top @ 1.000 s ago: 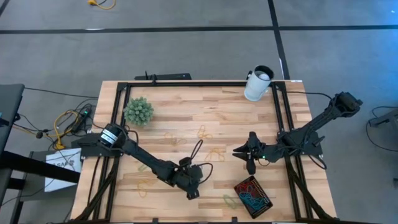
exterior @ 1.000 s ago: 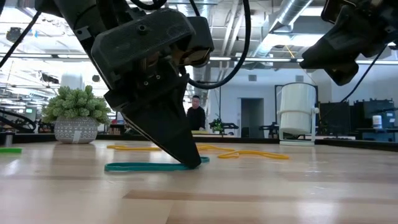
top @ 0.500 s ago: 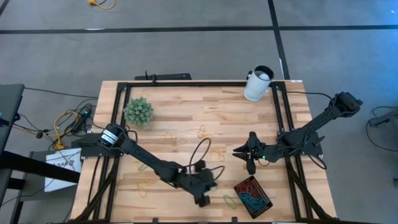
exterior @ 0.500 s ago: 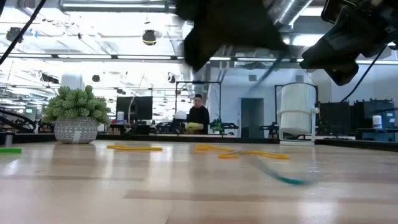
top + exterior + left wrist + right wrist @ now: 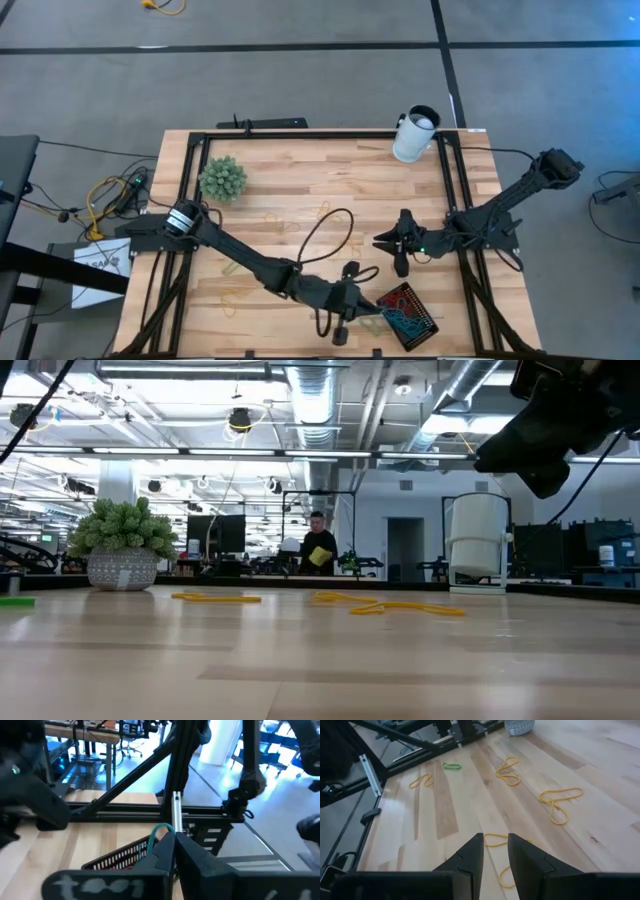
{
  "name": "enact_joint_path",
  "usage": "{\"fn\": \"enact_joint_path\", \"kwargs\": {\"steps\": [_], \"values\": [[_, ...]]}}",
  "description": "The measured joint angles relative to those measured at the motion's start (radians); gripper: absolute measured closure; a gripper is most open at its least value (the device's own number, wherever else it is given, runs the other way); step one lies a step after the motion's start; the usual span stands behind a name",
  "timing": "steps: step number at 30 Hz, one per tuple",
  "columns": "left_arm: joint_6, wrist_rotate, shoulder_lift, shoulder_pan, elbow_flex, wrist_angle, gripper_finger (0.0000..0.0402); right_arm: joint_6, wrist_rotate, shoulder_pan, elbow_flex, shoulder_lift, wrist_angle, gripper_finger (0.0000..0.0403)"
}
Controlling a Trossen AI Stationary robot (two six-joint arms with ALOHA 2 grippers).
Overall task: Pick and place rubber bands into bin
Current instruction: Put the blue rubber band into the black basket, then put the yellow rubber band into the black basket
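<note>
Near the table's (image 5: 300,160) front edge, seen from above, the left gripper (image 5: 345,325) hung just beside the bin (image 5: 407,313), which sat by the front right corner with a tangle of red and blue bands inside. The right gripper (image 5: 397,247) waited above mid-table, right of centre. At table height, yellow rubber bands (image 5: 385,606) and a green one lay on the wood, well back. From the left wrist, the fingers were clenched on a teal band (image 5: 161,831), its loop poking up above the bin's ribbed wall (image 5: 120,856). Such a loop looked light and floppy, best pinched on one strand. From the right wrist, the fingers (image 5: 467,856) stood slightly parted, holding nothing, over more yellow bands.
</note>
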Motion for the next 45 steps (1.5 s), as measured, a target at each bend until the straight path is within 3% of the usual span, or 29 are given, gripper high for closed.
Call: {"fn": "enact_joint_path", "kwargs": {"steps": [3, 8, 14, 19, 28, 37, 45], "values": [[0.001, 0.022, 0.071, 0.016, 0.016, 0.085, 0.0401, 0.000, -0.001, -0.016, 0.000, 0.000, 0.002, 0.0320], [-0.002, 0.021, 0.184, 0.045, 0.148, 0.079, 0.0401, 0.000, -0.001, -0.034, 0.000, 0.000, 0.003, 0.0320], [0.034, 0.087, 0.359, 0.067, 0.369, -0.009, 0.0402, -0.019, -0.003, -0.040, 0.000, 0.000, 0.001, 0.0320], [0.062, 0.091, 0.425, 0.062, 0.494, -0.079, 0.0401, -0.070, -0.086, -0.033, 0.000, 0.000, -0.008, 0.0320], [0.041, 0.141, 0.426, 0.059, 0.501, -0.176, 0.0401, -0.129, -0.266, 0.007, 0.000, -0.004, 0.030, 0.0320], [0.019, 0.149, 0.426, 0.061, 0.500, -0.230, 0.0397, -0.280, -0.268, 0.082, 0.000, -0.004, 0.151, 0.0320], [0.020, 0.152, 0.426, 0.062, 0.500, -0.227, 0.0355, -0.315, -0.265, 0.106, 0.000, -0.050, 0.171, 0.0320]]}}
